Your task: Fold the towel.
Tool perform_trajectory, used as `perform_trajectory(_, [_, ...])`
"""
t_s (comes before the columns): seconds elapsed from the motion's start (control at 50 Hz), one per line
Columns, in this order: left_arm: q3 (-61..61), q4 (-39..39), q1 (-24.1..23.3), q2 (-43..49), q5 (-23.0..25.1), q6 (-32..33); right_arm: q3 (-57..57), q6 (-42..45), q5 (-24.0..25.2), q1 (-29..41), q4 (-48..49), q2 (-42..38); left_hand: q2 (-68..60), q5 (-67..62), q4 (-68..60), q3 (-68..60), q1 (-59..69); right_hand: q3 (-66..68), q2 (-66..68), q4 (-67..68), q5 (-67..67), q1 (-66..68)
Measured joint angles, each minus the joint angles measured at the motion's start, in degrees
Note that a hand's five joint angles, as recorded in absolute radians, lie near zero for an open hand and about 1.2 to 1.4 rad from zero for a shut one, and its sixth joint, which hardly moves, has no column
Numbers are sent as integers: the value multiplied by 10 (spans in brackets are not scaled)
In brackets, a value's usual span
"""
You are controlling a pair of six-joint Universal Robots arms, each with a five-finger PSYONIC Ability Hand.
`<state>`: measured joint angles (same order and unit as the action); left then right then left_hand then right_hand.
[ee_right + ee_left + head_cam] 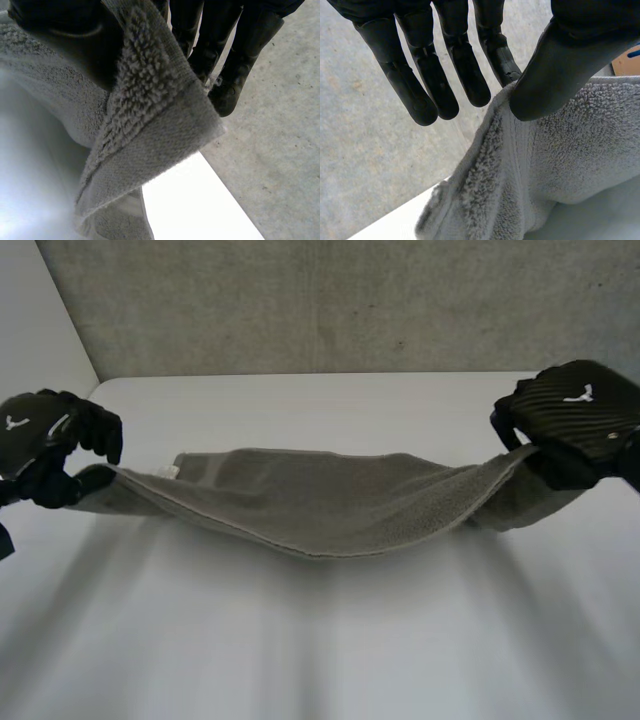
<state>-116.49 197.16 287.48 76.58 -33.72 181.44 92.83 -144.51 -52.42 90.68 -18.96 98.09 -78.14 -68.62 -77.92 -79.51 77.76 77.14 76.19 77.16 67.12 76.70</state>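
One white table [330, 640] spreads out in front of the robot. Above it hangs the grey towel [320, 505], stretched widthways between the two arms and sagging in the middle. Whether its lowest curve brushes the tabletop I cannot tell from here. It looks doubled along its length, with one edge lying over another.

The left hand [45, 440] holds one end of the towel and the right hand [580, 415] holds the other, well apart. In the left wrist view the thumb [555, 75] presses the towel's edge against the nearest straight finger, so that hand pinches the cloth. In the right wrist view a corner of the towel [165, 125] drapes over the thumb with the fingers [230, 90] close behind it, which also reads as a pinch.

I judge this to be the carrying part of a fold, with the cloth raised and sagging. The next move calls for both hands to travel together, lay the towel down evenly, and keep the ends level so the edges meet.
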Motion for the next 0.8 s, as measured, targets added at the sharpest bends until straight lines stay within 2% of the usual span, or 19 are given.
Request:
perform_trajectory(0.12, [1, 6, 1, -10, 16, -21, -23, 13, 24, -37, -70, -17, 0, 0, 0, 0, 0, 0, 0, 0, 0, 0])
perform_trajectory(0.26, [24, 57, -65, 76, -1, -22, -47, 61, 7, -41, -86, -122, 0, 0, 0, 0, 0, 0, 0, 0, 0, 0])
perform_trajectory(0.32, [54, 75, -102, 135, -27, -20, -73, 74, -20, -31, -86, -177, 0, 0, 0, 0, 0, 0, 0, 0, 0, 0])
perform_trajectory(0.4, [118, 86, -150, 233, -79, -7, -130, 83, -80, 2, -84, -260, 0, 0, 0, 0, 0, 0, 0, 0, 0, 0])
perform_trajectory(0.52, [227, 59, -191, 344, -136, 35, -196, 76, -135, 40, -66, -333, 0, 0, 0, 0, 0, 0, 0, 0, 0, 0])
perform_trajectory(0.7, [408, -11, -239, 486, -223, 128, -258, 18, -167, 70, 0, -392, 0, 0, 0, 0, 0, 0, 0, 0, 0, 0])
perform_trajectory(0.8, [481, -35, -253, 542, -261, 157, -281, 0, -191, 80, 22, -418, 0, 0, 0, 0, 0, 0, 0, 0, 0, 0])
